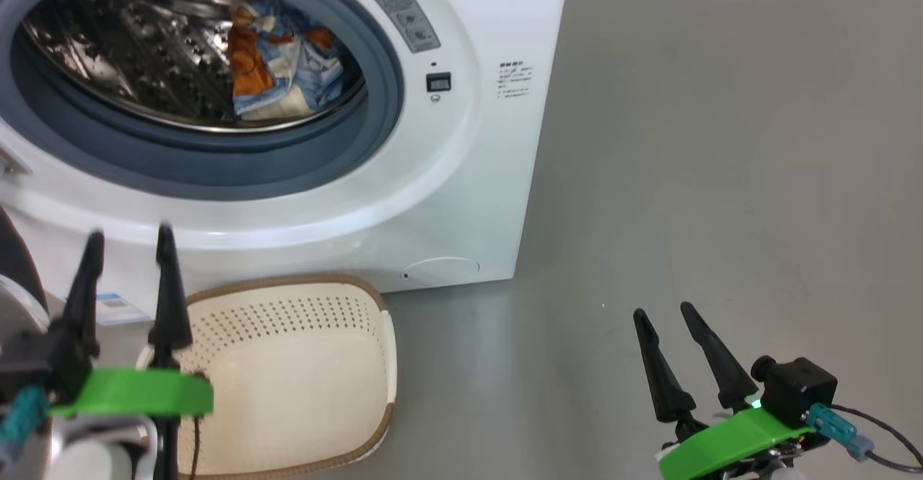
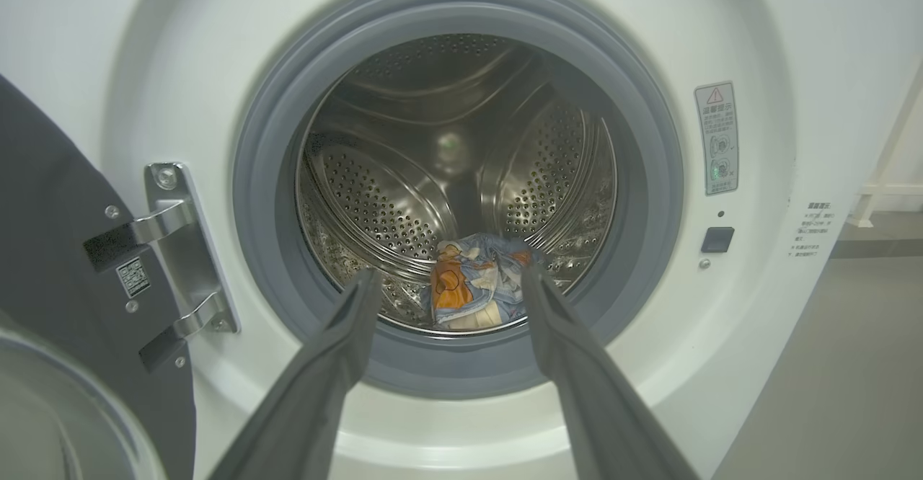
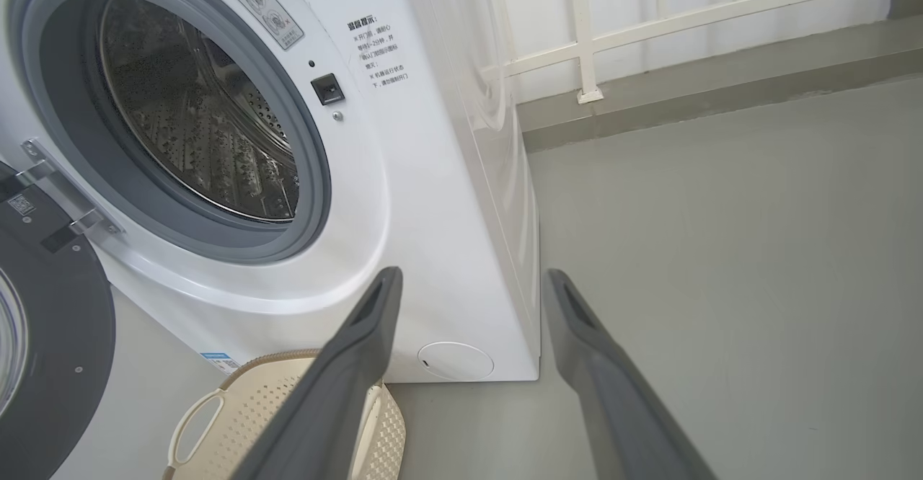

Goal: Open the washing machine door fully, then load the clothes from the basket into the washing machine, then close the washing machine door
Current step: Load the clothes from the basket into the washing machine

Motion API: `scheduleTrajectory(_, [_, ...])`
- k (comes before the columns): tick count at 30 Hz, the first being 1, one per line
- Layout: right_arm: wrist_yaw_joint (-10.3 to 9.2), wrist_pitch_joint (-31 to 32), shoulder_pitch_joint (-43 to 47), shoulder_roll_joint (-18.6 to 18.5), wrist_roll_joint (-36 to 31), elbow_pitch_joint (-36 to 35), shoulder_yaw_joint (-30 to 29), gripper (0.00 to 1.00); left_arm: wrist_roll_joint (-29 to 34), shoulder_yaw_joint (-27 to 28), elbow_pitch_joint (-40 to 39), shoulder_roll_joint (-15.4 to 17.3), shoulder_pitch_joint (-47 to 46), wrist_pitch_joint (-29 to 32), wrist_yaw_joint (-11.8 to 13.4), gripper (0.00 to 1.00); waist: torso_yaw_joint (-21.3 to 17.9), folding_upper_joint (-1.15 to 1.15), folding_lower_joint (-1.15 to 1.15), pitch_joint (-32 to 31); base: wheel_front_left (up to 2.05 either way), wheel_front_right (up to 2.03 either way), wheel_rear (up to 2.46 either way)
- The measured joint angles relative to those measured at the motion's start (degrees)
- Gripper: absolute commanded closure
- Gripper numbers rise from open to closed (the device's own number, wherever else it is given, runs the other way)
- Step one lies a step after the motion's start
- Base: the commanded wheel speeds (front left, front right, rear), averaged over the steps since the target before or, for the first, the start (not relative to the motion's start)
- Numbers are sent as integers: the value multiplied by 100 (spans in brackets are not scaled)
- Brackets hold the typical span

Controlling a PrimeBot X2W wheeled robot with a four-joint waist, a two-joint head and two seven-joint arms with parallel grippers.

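Note:
The washing machine (image 1: 461,177) stands with its drum open, and the clothes (image 1: 277,62), light blue with orange print, lie inside the steel drum (image 2: 404,199). Swung out to the left is the washing machine door (image 2: 50,249), its black ring hanging on the metal hinge (image 2: 180,249). On the floor below the opening, the cream basket (image 1: 303,386) holds nothing. My left gripper (image 1: 130,236) is open above the basket's left side. In the left wrist view it (image 2: 451,272) points into the drum at the clothes (image 2: 469,296). My right gripper (image 1: 662,312) is open over bare floor to the right.
Grey floor (image 1: 721,177) stretches to the right of the machine. A white railing (image 3: 584,33) runs along the wall behind it. A small round flap (image 1: 440,267) and a blue label (image 1: 115,308) sit low on the machine's front.

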Motion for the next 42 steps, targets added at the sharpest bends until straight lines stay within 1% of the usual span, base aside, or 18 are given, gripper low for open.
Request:
scheduleTrajectory(2, [0,0,55,-5,-29,-23,0,0,2,78,-91,-42,259,0,47,0,-21,0,0,-59,0,0,0])
scheduleTrajectory(10, [0,0,86,-46,-59,-74,-22,0,135,419,-358,-202,993,1,97,0,-102,0,0,-187,0,0,0])
scheduleTrajectory(19, [0,0,208,-73,-100,-144,-58,0,266,599,-512,-438,1548,1,-12,0,-90,0,0,-279,0,0,0])
scheduleTrajectory(29, [0,0,214,-83,-120,-193,-60,0,444,680,-610,-677,1924,2,-164,0,-67,0,0,-370,0,0,0])
scheduleTrajectory(37, [0,0,320,-149,-213,-237,-59,0,568,712,-606,-736,2079,5,-257,0,-54,0,0,-460,0,0,0])
scheduleTrajectory(42, [0,0,327,-160,-261,-288,-53,0,606,724,-579,-790,2202,5,-257,0,-50,0,0,-505,0,0,0])
